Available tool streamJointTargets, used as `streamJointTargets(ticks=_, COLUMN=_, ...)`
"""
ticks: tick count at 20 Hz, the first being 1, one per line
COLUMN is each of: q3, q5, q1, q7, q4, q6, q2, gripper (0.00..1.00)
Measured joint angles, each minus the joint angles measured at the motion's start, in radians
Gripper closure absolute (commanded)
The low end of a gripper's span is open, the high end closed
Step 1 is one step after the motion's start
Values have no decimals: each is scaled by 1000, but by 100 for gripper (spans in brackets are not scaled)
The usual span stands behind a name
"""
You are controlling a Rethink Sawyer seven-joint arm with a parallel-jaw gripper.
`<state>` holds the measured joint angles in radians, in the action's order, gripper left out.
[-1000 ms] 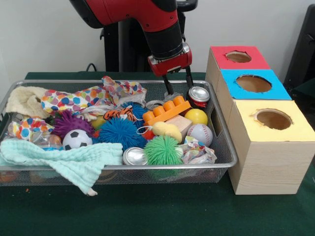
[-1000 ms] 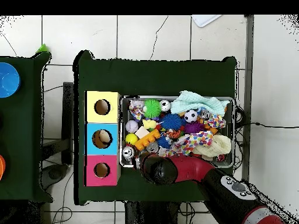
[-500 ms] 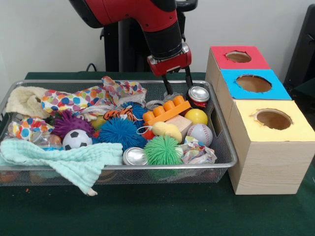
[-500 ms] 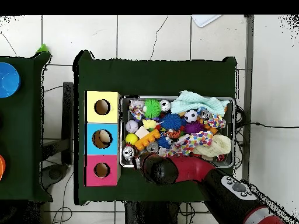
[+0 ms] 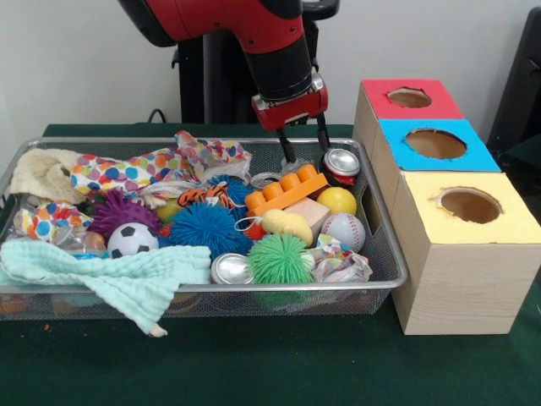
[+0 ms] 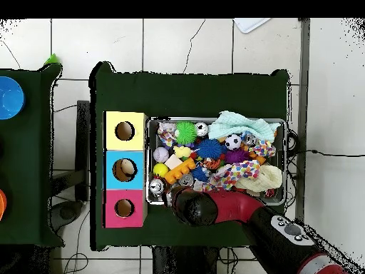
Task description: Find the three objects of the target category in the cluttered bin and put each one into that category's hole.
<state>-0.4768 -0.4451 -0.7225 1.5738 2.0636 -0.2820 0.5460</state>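
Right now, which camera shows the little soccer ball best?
The front view: the soccer ball sits unblocked near the bin's front, its black patches clear, beside the purple spiky ball. The overhead view shows it too, but only as a tiny black-and-white dot beside the mint cloth.

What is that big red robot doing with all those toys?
The gripper hangs open over the far end of the wire bin, empty, between the orange block and a silver can. The bin is piled with balls, cloths and cans. Beside it stands a box with red, blue and yellow holes for sorting.
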Motion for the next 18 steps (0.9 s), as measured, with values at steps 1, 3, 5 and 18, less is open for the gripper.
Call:
streamJointTargets(ticks=1, q3=0, q5=0, q1=0, q7=0, q4=0, q6=0, q2=5, gripper=0)
streamJointTargets(ticks=3, q3=0, q5=0, q1=-1, q7=0, q4=0, q6=0, q2=10, gripper=0)
streamJointTargets(ticks=5, q3=0, q5=0, q1=-1, q7=0, q4=0, q6=0, q2=15, gripper=0)
streamJointTargets(ticks=18, q3=0, q5=0, q1=-4, q7=0, q4=0, q6=-1, q2=36, gripper=0)
